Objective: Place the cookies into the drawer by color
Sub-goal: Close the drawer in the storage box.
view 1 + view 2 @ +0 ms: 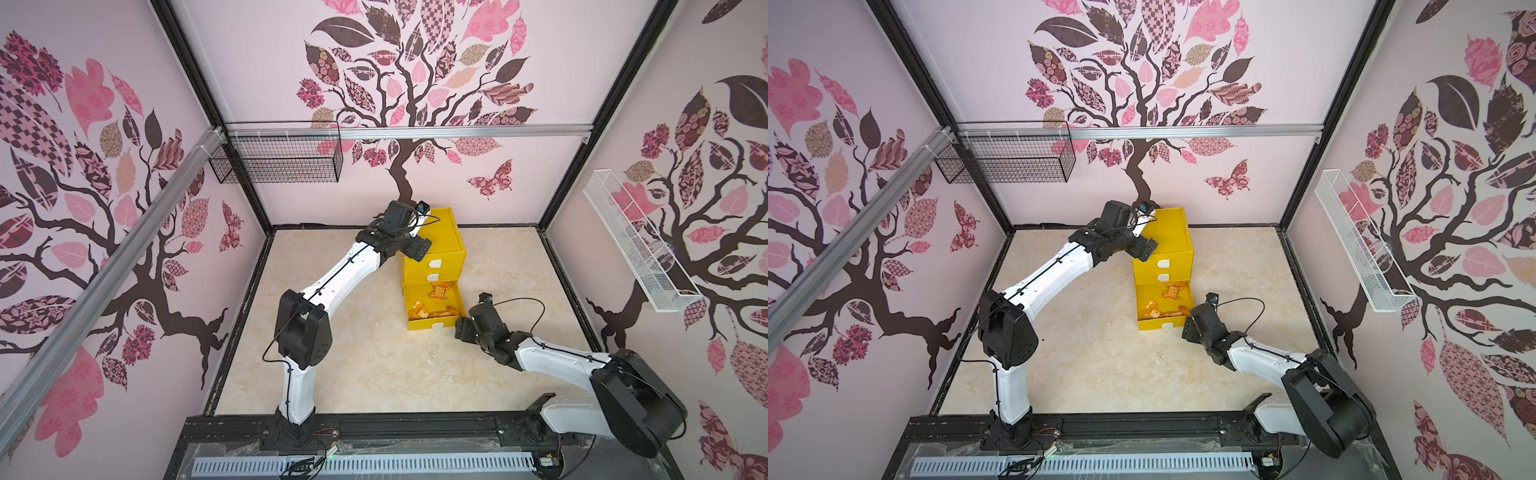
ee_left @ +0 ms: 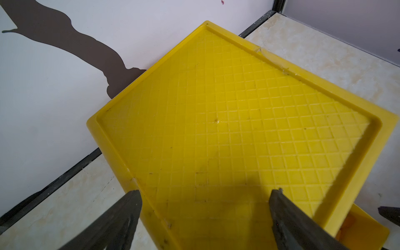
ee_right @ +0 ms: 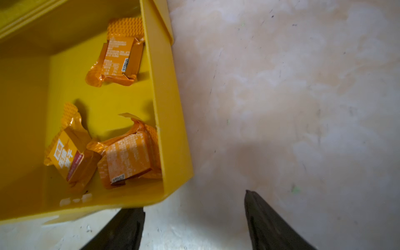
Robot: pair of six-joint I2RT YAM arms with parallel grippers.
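Note:
The yellow drawer [image 1: 442, 239] [image 1: 1173, 237] chest stands at the back of the floor in both top views. Its bottom drawer [image 1: 432, 325] is pulled out, and its two upper ones are pushed in. Three orange cookies [image 3: 118, 56] [image 3: 127, 160] [image 3: 69, 155] lie inside it, also seen as cookies [image 1: 440, 291] from above. My left gripper [image 2: 206, 191] [image 1: 415, 249] hovers open over the chest's gridded top [image 2: 238, 121]. My right gripper [image 3: 193, 201] [image 1: 462, 328] stands open by the pulled-out drawer's front right corner [image 3: 173, 186], with only bare floor between its fingers. No green or black cookies are in view.
A black wire basket [image 1: 278, 160] hangs on the back wall at the left. A white wire basket [image 1: 636, 245] hangs on the right wall. The marbled floor [image 1: 374, 353] spreads in front of the chest, with walls on three sides.

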